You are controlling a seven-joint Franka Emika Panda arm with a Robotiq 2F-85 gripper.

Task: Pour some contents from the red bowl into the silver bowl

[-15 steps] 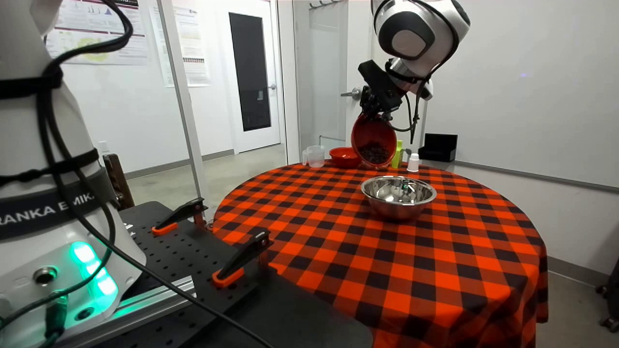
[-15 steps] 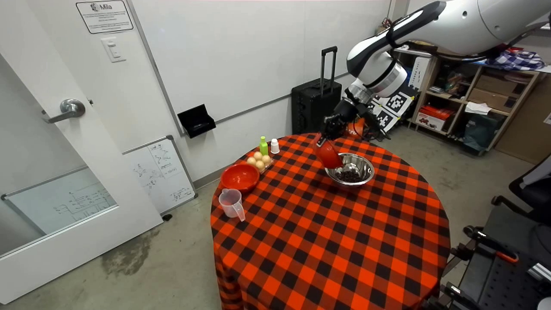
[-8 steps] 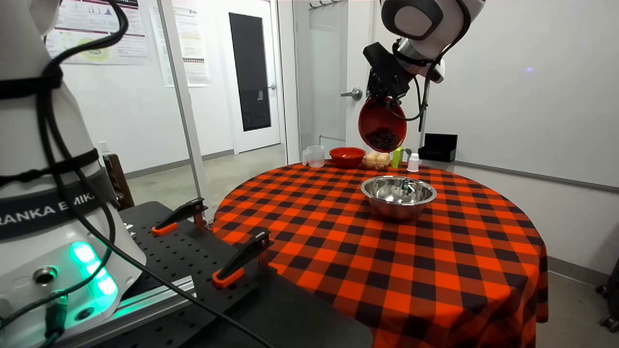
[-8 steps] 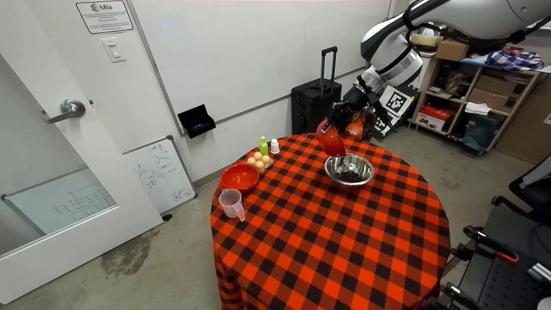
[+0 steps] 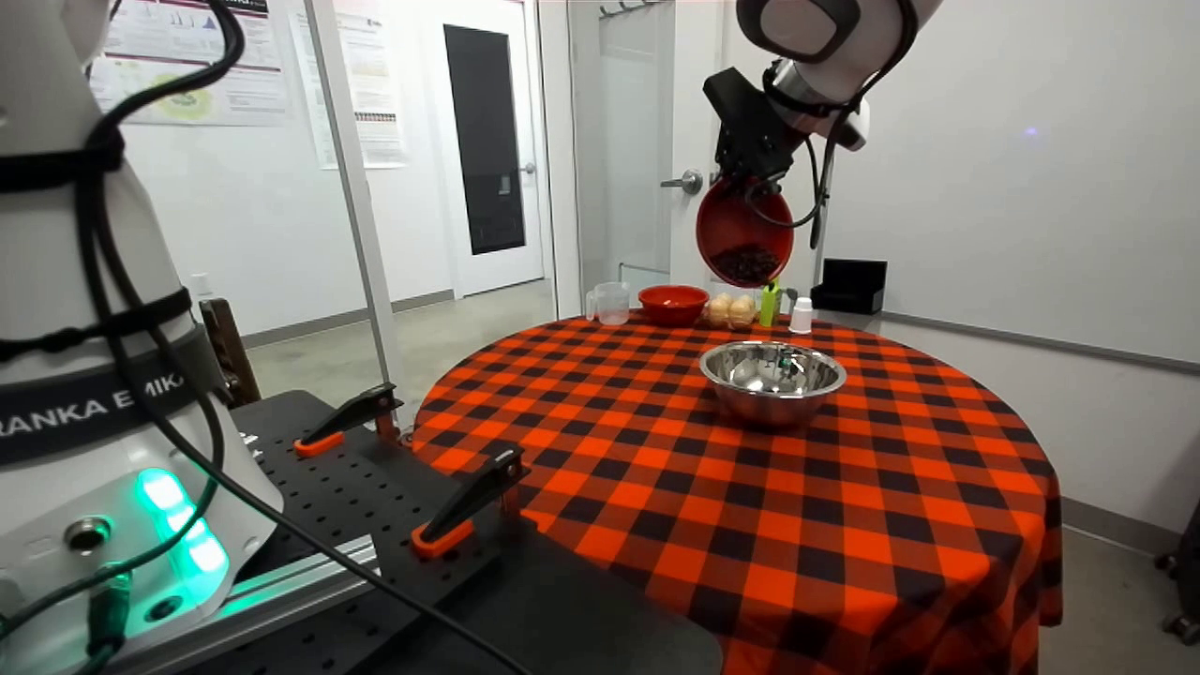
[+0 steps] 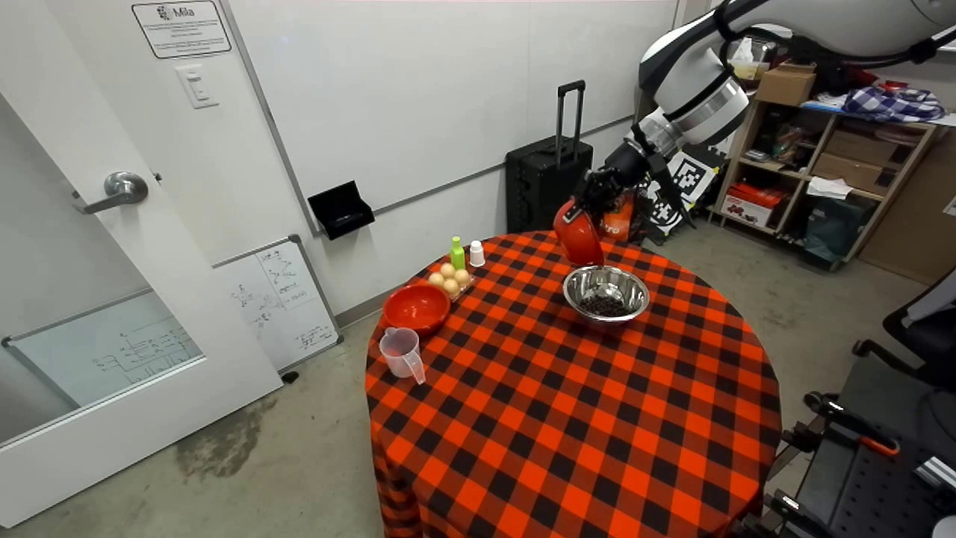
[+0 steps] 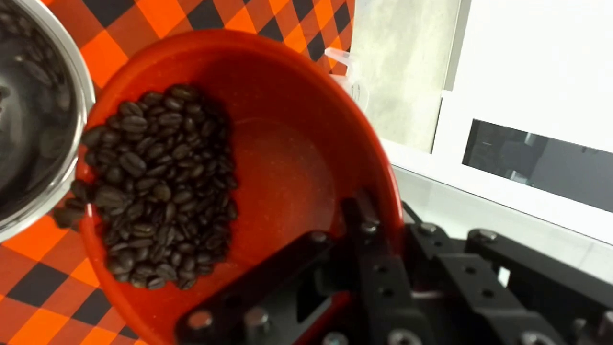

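My gripper is shut on the rim of a red bowl, one finger inside the bowl and one outside. The red bowl is tilted steeply on its side in the air, also in both exterior views. Dark coffee beans are heaped against its low side, with a few blurred at the rim. The silver bowl stands upright on the table, below the red bowl; its rim shows in the wrist view. Beans lie in the silver bowl. The gripper is above its far side.
A second red bowl stands at the table's edge, with a clear measuring jug beside it. A pack of eggs, a green bottle and a small white cup stand along the same edge. A checked cloth covers the round table.
My gripper has risen with the red bowl, away from the silver bowl. The eggs now show below it in an exterior view. The silver bowl has not moved.
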